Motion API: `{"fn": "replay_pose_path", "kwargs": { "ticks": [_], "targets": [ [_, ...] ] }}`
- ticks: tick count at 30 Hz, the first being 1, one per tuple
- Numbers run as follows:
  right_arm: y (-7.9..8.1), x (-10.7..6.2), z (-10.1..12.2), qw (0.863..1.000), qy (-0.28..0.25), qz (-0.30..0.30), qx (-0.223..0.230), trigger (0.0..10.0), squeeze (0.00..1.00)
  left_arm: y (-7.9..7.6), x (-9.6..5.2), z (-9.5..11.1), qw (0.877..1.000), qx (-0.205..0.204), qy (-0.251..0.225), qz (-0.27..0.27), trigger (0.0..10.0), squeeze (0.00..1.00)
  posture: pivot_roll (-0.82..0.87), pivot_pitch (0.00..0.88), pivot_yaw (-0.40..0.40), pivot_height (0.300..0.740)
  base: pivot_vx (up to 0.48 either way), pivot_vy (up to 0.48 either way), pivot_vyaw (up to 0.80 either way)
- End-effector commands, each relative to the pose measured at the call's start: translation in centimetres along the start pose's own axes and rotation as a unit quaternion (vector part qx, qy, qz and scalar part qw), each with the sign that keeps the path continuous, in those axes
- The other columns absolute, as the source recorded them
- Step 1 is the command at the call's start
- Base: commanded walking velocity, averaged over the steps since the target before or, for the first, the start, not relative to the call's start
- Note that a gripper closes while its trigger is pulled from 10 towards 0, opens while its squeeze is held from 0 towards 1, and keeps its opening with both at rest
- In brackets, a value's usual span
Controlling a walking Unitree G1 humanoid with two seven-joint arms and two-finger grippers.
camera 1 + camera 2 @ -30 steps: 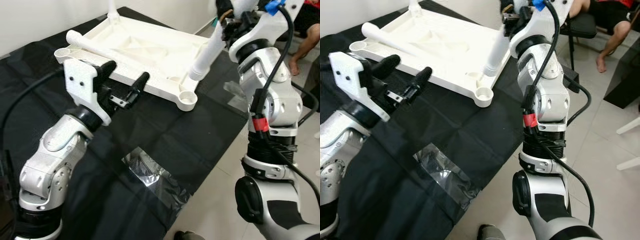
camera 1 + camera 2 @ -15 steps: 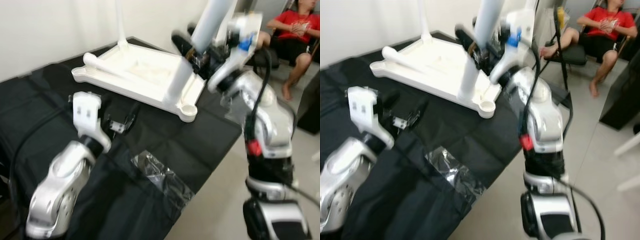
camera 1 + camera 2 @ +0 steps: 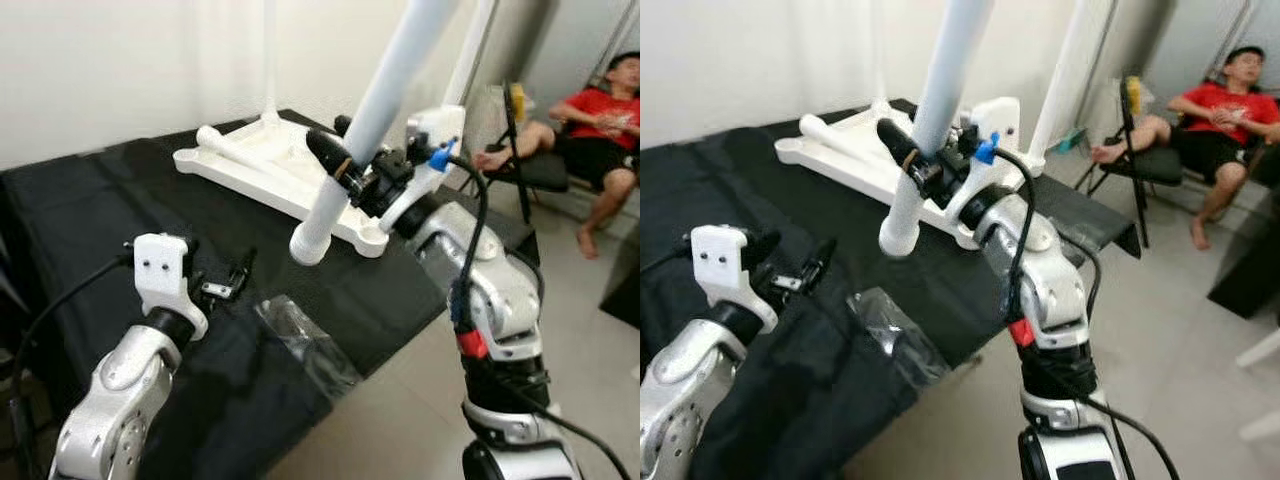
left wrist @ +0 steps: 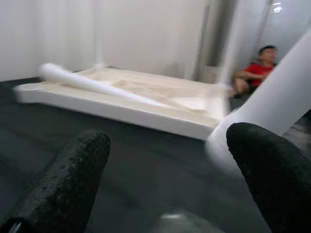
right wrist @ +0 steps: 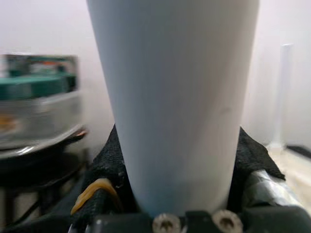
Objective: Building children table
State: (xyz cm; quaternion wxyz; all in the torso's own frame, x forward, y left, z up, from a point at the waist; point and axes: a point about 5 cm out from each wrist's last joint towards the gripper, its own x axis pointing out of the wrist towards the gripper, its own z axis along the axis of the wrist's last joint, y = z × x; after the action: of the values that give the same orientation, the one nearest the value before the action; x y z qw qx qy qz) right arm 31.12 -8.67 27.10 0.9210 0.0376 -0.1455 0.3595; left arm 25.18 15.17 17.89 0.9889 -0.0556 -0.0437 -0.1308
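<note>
right hand [image 3: 352,178] gripping white table leg [image 3: 372,116], lifted above tabletop [image 3: 262,170]

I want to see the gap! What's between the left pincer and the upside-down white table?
Just bare black cloth between the left pincer and the upside-down white plastic table top, seen in the left eye view.

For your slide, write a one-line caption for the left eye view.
Right gripper holds a white table leg above the upturned tabletop; left gripper waits open.
</note>
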Motion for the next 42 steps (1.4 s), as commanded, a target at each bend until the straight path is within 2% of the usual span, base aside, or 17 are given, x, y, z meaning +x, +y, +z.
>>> {"fn": "replay_pose_path", "kwargs": {
  "ticks": [1,9,12,17,22,23,27,28,33,35,37,38,42],
  "targets": [
    [0.2,0.0,0.4,1.000,-0.009,0.007,-0.004,10.0,0.00,-0.3,0.2,-0.2,1.000,0.002,0.002,-0.011,10.0,0.00,0.00,0.000,-0.027,0.740,0.000,-0.472,0.00],
    [0.7,-0.1,-0.1,1.000,-0.002,0.004,-0.005,10.0,0.00,-0.5,0.6,0.0,1.000,-0.001,-0.011,-0.018,10.0,0.00,-0.01,0.000,-0.019,0.740,0.000,-0.472,0.00],
    [0.6,-0.3,-0.6,1.000,0.010,0.003,-0.009,10.0,0.00,-0.7,0.6,0.1,1.000,-0.007,-0.018,-0.022,10.0,0.00,-0.01,0.000,-0.019,0.740,0.000,0.000,0.00],
    [0.7,-0.6,-1.5,1.000,0.026,0.002,-0.007,10.0,0.00,-0.9,0.4,-0.4,0.999,0.015,0.001,-0.035,10.0,0.00,-0.01,0.000,-0.017,0.740,0.000,0.000,0.00],
    [0.7,-0.8,-1.7,1.000,0.017,0.000,0.003,10.0,0.00,-0.8,0.3,-0.5,0.999,0.010,-0.002,-0.031,10.0,0.00,-0.01,0.000,-0.018,0.740,0.336,0.000,0.80],
    [0.5,-0.8,-1.8,1.000,0.023,-0.008,-0.009,10.0,0.00,-0.8,0.3,-0.5,0.999,0.009,-0.004,-0.032,10.0,0.00,-0.01,0.000,-0.016,0.740,0.428,0.000,0.00],
    [0.5,-0.9,-1.7,1.000,0.026,0.002,-0.005,10.0,0.00,-1.0,0.3,-0.3,0.999,0.008,-0.007,-0.037,10.0,0.00,-0.01,0.000,-0.013,0.740,0.433,0.000,0.39],
    [0.4,-0.9,-1.5,1.000,0.013,-0.005,0.005,10.0,0.00,-1.1,0.3,-0.3,0.999,0.008,-0.008,-0.040,10.0,0.00,-0.01,0.000,-0.011,0.740,0.446,0.000,0.77],
    [-0.2,-0.9,-1.2,0.999,0.016,-0.022,-0.019,10.0,0.00,-1.5,0.6,0.2,0.999,0.009,-0.015,-0.050,10.0,0.00,-0.02,0.000,-0.007,0.740,0.452,0.000,0.79],
    [-0.8,-1.0,-1.4,0.998,0.033,-0.036,-0.050,10.0,0.00,-1.6,0.8,0.7,0.998,0.011,-0.022,-0.056,10.0,0.00,-0.03,0.000,-0.007,0.740,0.459,0.000,0.26],
    [-0.8,-1.0,-1.6,0.998,0.045,-0.027,-0.046,10.0,0.00,-1.7,0.9,0.9,0.998,0.011,-0.026,-0.059,10.0,0.00,-0.03,0.000,-0.007,0.740,0.463,0.000,0.00],
    [-0.7,-1.1,-1.7,0.997,0.051,-0.021,-0.060,10.0,0.00,-1.8,1.0,1.1,0.998,0.012,-0.029,-0.061,10.0,0.00,-0.03,0.000,-0.007,0.740,0.461,0.000,0.71],
    [-0.4,-1.0,-1.3,0.998,0.032,-0.017,-0.055,10.0,0.00,-2.0,1.2,1.4,0.997,0.011,-0.035,-0.068,10.0,0.00,-0.03,0.000,-0.007,0.740,0.463,0.000,0.71]
  ]
}}
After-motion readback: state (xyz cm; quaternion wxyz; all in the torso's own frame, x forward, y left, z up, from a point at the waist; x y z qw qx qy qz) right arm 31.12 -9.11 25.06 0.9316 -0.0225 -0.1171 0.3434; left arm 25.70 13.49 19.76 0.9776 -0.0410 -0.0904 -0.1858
